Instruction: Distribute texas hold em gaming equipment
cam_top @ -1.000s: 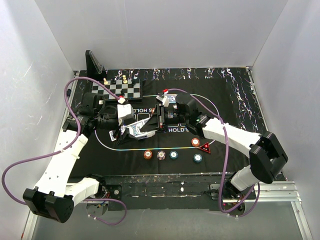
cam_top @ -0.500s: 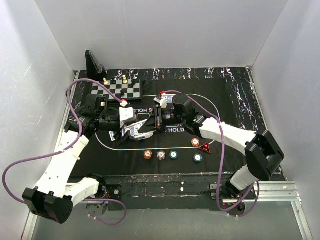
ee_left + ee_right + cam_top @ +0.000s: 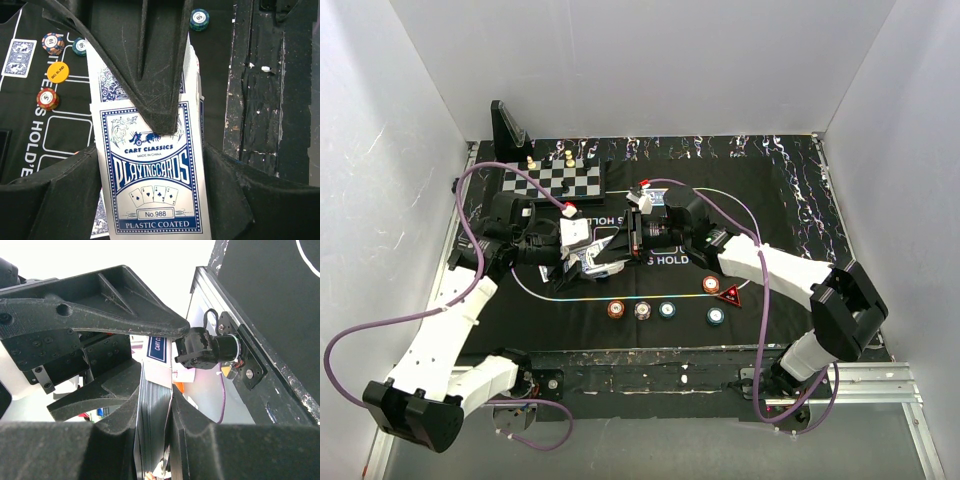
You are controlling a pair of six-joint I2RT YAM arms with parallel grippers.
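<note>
Two arms share a pack of playing cards (image 3: 150,185) over the mat (image 3: 790,230).
Left gripper (image 3: 575,258) and right gripper (image 3: 618,250) both clamp it; they have drifted slightly left.

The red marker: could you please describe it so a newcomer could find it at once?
On the black mat, follow the chip row near the arms' bases rightward. The red marker lies beside a red chip and a teal chip; it alone is triangular.
</note>
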